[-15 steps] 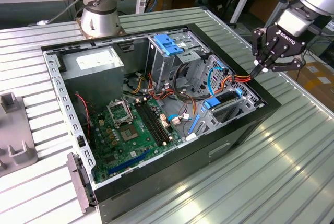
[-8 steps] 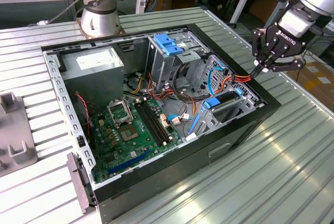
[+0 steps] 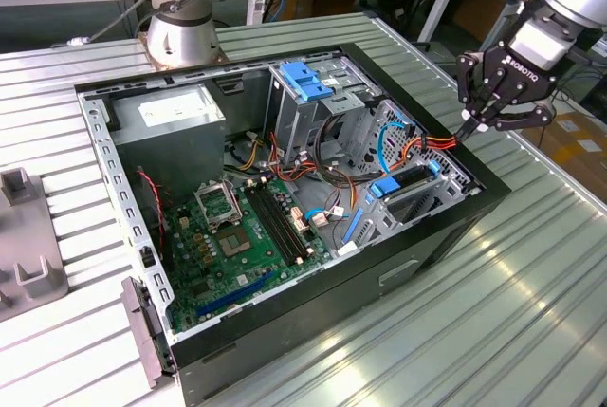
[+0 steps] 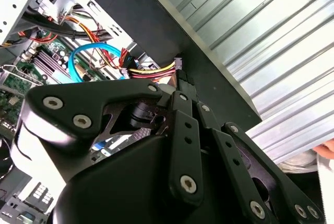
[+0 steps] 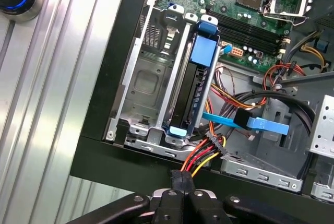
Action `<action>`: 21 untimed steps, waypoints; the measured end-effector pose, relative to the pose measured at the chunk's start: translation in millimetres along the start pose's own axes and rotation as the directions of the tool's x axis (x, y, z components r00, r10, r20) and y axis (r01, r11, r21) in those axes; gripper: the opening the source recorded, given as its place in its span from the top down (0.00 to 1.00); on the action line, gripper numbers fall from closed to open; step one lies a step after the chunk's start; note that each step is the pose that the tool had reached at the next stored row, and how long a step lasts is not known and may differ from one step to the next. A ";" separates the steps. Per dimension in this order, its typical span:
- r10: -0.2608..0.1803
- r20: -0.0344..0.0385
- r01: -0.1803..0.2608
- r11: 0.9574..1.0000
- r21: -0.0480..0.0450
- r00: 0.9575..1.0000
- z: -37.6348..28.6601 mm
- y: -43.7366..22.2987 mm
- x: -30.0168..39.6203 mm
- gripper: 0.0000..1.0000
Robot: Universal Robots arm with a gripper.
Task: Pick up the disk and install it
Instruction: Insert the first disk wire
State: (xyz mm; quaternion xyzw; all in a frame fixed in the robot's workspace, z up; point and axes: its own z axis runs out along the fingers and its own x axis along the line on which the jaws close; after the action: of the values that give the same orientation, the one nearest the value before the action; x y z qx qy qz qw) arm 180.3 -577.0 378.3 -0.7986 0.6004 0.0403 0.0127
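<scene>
Disk (image 5: 194, 91) seated edge-up mid-frame in the bay: rigid, heavyish, fragile, grab by blue rails; pincer (image 5: 180, 178) pinched closed on power plug (image 5: 178, 174).

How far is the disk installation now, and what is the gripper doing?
Done, as it looks: the disk already sits on edge in the drive cage, its blue rails in place. In hand: the gripper appears closed on the end of the red, yellow and black power cable, just over the case wall. Left: that cable end is not plugged in anywhere yet.
</scene>
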 end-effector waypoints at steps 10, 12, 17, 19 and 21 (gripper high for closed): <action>-0.076 -0.002 0.076 0.997 -0.006 0.997 0.0 0.0 0.0 0.90; -0.094 -0.002 0.094 0.996 -0.008 0.996 0.0 0.0 0.0 0.90; -0.154 -0.003 0.154 0.988 -0.013 0.988 0.0 -0.2 0.1 0.90; -0.168 -0.004 0.168 0.986 -0.014 0.986 0.0 -0.2 0.0 0.90; -0.184 -0.004 0.184 0.983 -0.015 0.983 0.0 -0.1 0.1 0.90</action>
State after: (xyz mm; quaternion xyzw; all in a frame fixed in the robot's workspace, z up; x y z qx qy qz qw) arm 180.5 -577.0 378.3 -0.8509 0.5237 0.0414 0.0089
